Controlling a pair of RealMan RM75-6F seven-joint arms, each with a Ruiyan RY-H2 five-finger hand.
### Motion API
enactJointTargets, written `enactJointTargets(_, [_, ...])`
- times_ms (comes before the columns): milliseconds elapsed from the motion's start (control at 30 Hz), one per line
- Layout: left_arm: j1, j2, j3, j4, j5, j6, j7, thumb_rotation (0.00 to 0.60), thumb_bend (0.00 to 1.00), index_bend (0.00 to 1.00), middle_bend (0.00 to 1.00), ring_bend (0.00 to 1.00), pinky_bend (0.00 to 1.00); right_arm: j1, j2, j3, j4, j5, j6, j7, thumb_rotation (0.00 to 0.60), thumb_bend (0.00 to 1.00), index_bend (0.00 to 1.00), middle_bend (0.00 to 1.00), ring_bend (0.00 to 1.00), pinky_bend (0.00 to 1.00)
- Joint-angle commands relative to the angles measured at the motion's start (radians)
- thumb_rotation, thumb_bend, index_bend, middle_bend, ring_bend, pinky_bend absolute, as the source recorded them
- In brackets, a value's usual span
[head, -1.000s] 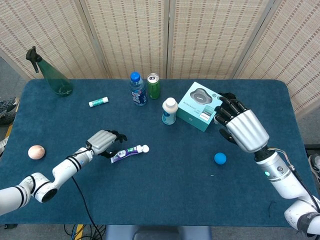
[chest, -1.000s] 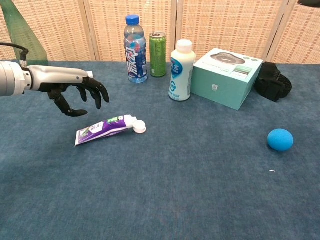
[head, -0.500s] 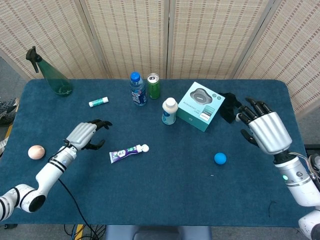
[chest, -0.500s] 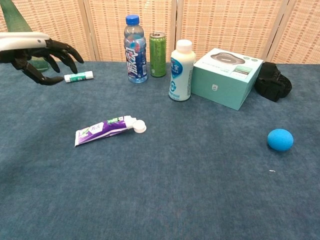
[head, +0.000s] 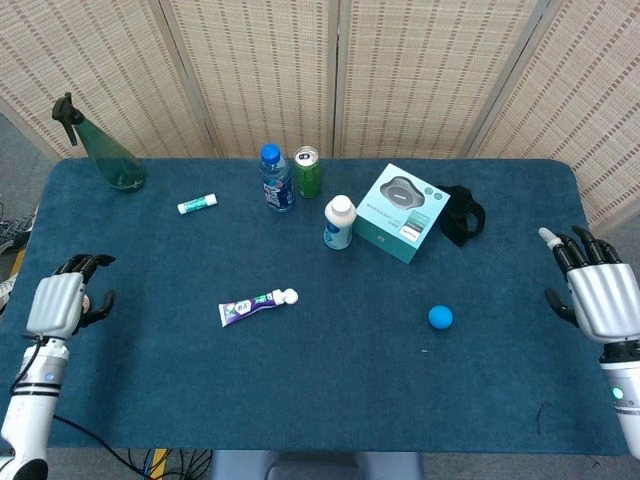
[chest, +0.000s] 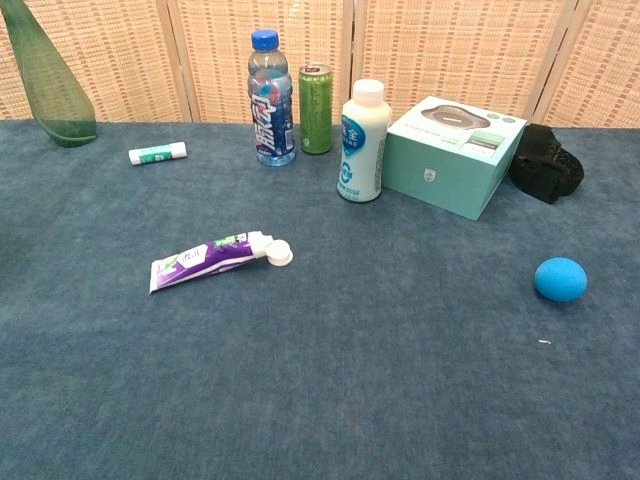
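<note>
Both hands hang empty with fingers loosely apart — left hand (head: 58, 303) at the worktop's (head: 330, 390) left edge, right hand (head: 598, 295) at its right edge — so reaching the toothpaste tube (head: 256, 303) lying mid-worktop would best come from above, fingers spread along its length.

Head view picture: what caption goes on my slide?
Both hands, left and right, empty at the table's edges.

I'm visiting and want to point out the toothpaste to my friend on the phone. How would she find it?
Start at the teal box near the back of the blue table, then look toward the front left, into the open middle. There the toothpaste tube lies flat and alone; unlike the upright bottles and can behind it, it is purple with a white cap.
</note>
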Motion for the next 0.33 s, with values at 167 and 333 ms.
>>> enactJointTargets(167, [0.12, 0.002, 0.053, -0.044, 0.089, 0.157, 0.08, 0.6, 0.39, 0.28, 0.28, 0.17, 0.21, -0.074, -0.027, -0.048, 0.01, 0.013, 0.01, 0.034, 0.6, 0.22, 0.15, 0.24, 0.11, 0.25])
enactJointTargets(333, [0.169, -0.016, 0.069, -0.067, 0.128, 0.206, 0.137, 0.6, 0.39, 0.28, 0.28, 0.17, 0.21, -0.114, -0.028, -0.066, 0.003, 0.008, 0.025, 0.042, 0.6, 0.25, 0.15, 0.24, 0.11, 0.24])
